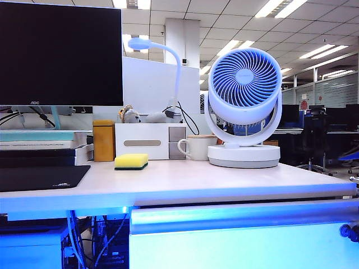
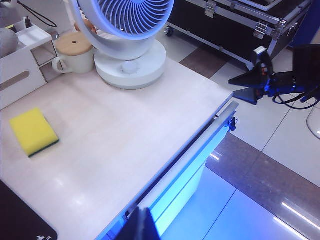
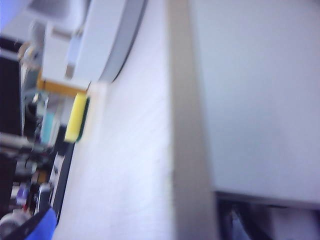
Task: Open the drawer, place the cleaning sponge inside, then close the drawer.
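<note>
Nearest you, the drawer sits slightly open beneath the table edge, its rounded lip standing out from the tabletop and its small black knob at the right end of the front. That knob is where the pull has to start, though the drawer is already open a little by the look of it.

Your left hand shows only as a dark tip in its wrist view, jaws closed on nothing, hanging out past the drawer front and above the floor, clear of the working area. The right hand appears in the left wrist view; its wrist view is blurred and looks along the drawer lip and table edge. It stands spread fully open, which I judge is readiness for the knob.

Further back from the drawer, the cleaning sponge lies flat on the table, yellow face up, green layer down, with bare table around it on the drawer side, an easy pick from above.

Behind the sponge stand the white organizer box, the mug and, to the right, the fan.
</note>
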Robot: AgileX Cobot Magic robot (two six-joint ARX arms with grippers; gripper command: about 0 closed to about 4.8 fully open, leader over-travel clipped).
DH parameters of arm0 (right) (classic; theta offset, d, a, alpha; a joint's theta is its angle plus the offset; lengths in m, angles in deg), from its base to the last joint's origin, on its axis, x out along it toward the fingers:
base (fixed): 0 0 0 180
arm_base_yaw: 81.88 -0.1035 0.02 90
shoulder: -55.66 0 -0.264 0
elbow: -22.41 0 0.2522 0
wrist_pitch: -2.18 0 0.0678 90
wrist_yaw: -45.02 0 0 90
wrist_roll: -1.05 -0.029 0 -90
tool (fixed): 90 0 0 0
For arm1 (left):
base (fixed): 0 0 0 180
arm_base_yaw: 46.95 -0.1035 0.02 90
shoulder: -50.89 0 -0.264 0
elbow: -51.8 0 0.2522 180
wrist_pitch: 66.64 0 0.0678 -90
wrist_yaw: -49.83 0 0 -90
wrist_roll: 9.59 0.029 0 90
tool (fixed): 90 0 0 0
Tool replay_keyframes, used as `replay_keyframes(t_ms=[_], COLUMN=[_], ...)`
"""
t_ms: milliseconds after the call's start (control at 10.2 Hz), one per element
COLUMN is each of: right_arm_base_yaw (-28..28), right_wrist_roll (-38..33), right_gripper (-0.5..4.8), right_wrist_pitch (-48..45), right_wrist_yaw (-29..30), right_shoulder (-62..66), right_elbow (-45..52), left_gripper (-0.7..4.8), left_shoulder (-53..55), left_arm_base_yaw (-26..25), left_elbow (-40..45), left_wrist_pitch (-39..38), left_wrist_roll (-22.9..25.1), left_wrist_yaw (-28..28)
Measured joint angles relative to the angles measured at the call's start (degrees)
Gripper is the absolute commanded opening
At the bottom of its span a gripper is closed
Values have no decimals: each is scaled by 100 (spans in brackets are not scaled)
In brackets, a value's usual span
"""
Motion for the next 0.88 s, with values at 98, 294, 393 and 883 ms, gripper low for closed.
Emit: replay_keyframes(t_ms=[98,294,393,883], right_arm_base_yaw=[-50,-103,-103,-55], right_wrist_roll=[9,114,177,260], right_gripper=[479,479,479,479], right_wrist_pitch=[37,361,437,560], right_wrist_yaw=[22,44,109,538], right_shoulder=[0,0,0,0], right_elbow=[-2,-7,-9,-31], left_gripper=[-5,-5,-5,-5], left_shoulder=[0,0,0,0], left_arm_base_yaw=[0,0,0,0], left_elbow=[0,0,0,0], left_wrist_pitch=[2,0,0,0], left_wrist_roll=[0,0,0,0], left_wrist_yaw=[2,0,0,0])
